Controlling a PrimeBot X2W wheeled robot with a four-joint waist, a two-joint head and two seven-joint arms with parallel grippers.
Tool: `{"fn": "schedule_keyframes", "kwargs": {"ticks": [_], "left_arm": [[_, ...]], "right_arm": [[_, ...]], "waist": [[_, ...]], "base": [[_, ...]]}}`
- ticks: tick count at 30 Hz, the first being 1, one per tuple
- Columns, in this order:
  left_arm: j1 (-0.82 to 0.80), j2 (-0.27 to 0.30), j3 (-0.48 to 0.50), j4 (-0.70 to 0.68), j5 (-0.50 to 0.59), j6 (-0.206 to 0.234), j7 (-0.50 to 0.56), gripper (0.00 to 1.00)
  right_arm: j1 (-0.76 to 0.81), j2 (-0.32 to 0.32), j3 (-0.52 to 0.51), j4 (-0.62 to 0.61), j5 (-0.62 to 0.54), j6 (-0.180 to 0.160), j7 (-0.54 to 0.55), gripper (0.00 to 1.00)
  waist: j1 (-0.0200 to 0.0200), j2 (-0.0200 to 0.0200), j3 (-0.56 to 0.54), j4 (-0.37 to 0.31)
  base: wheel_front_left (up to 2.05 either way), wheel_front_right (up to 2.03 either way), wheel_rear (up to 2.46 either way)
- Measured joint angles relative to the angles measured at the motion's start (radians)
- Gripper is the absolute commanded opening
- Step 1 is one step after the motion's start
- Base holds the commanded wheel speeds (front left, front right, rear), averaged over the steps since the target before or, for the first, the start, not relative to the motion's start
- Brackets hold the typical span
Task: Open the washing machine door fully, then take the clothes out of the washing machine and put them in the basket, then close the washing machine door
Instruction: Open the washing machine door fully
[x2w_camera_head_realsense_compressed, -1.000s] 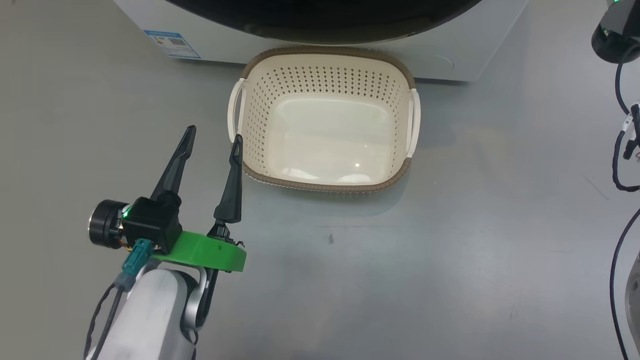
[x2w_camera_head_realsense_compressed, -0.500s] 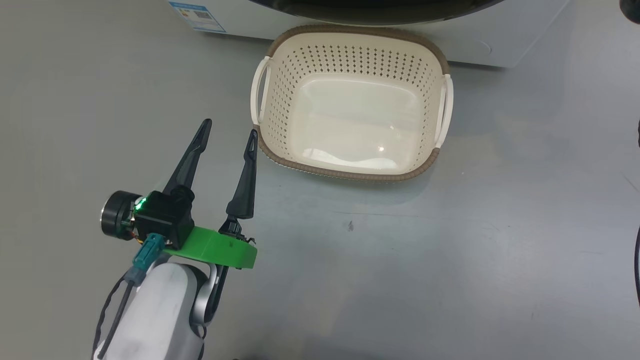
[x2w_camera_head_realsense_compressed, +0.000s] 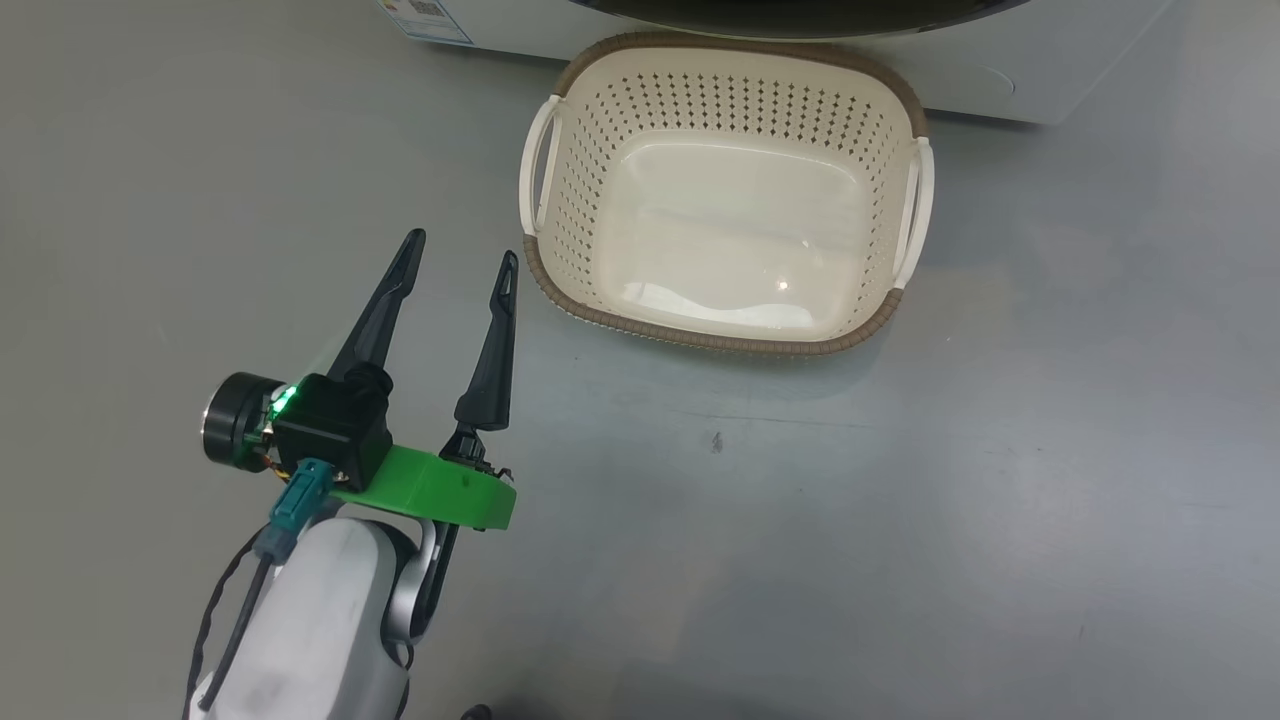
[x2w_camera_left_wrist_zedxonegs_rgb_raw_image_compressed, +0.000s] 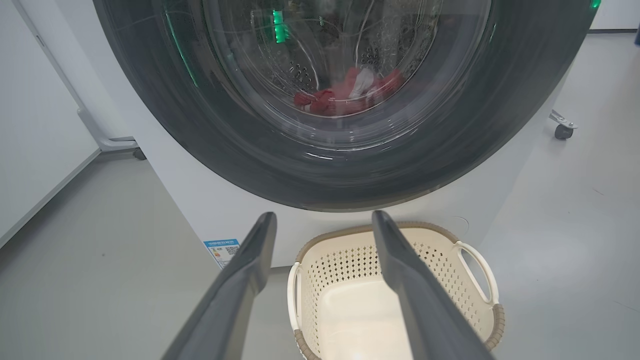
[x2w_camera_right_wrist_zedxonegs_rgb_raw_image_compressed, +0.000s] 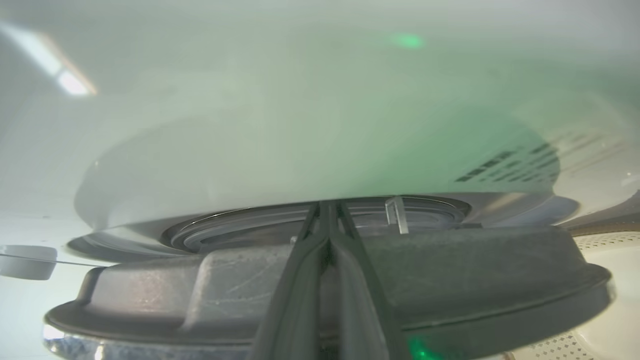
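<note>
Where the washing machine door (x2w_camera_left_wrist_zedxonegs_rgb_raw_image_compressed: 240, 145) fills the left wrist view, red clothes (x2w_camera_left_wrist_zedxonegs_rgb_raw_image_compressed: 345, 95) lie behind its glass, inside the washing machine (x2w_camera_left_wrist_zedxonegs_rgb_raw_image_compressed: 185, 205). Directly below the door, on the grey floor (x2w_camera_head_realsense_compressed: 900, 500), stands the basket (x2w_camera_head_realsense_compressed: 700, 335). Beside its near left corner hovers the left gripper (x2w_camera_head_realsense_compressed: 462, 247), fingers spread, grasping nothing. The right wrist view adds the right gripper (x2w_camera_right_wrist_zedxonegs_rgb_raw_image_compressed: 327, 206), clenched, close over the door's dark rim.

The washing machine door (x2w_camera_left_wrist_zedxonegs_rgb_raw_image_compressed: 320, 165) covers the loading opening and bars frontal access to the clothes (x2w_camera_left_wrist_zedxonegs_rgb_raw_image_compressed: 340, 97) behind its glass. The basket (x2w_camera_head_realsense_compressed: 575, 210) stands just before the washing machine (x2w_camera_left_wrist_zedxonegs_rgb_raw_image_compressed: 190, 210), its mouth open to entry from above. Bare floor (x2w_camera_head_realsense_compressed: 900, 500) flanks the basket on 3 sides; the left gripper (x2w_camera_head_realsense_compressed: 462, 247) hangs beside its near-left corner.
</note>
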Motion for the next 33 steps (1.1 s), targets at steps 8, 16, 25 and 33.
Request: {"fn": "schedule_keyframes", "kwargs": {"ticks": [8, 16, 25, 33], "left_arm": [[-0.009, -0.002, 0.001, 0.003, 0.000, 0.000, 0.000, 1.00], [-0.017, -0.003, 0.010, 0.010, 0.001, 0.000, 0.000, 1.00], [-0.019, -0.004, 0.022, 0.019, 0.010, 0.003, 0.000, 1.00], [-0.019, -0.004, 0.030, 0.037, 0.015, 0.003, 0.000, 1.00]], "right_arm": [[-0.012, -0.012, 0.014, 0.016, 0.013, 0.001, 0.057, 0.00], [-0.011, -0.018, 0.021, 0.029, 0.035, 0.015, 0.115, 0.00], [0.011, -0.013, 0.034, 0.044, 0.062, 0.038, 0.179, 0.00], [0.058, -0.002, 0.045, 0.052, 0.081, 0.068, 0.223, 0.00]], "waist": [[0.0000, 0.0000, 0.003, -0.005], [0.0000, 0.0000, 0.000, -0.015], [0.0000, 0.0000, -0.021, -0.033], [0.0000, 0.0000, -0.048, -0.050]], "base": [[0.00, 0.00, 0.00], [0.00, 0.00, 0.00], [0.00, 0.00, 0.00], [0.00, 0.00, 0.00]]}}
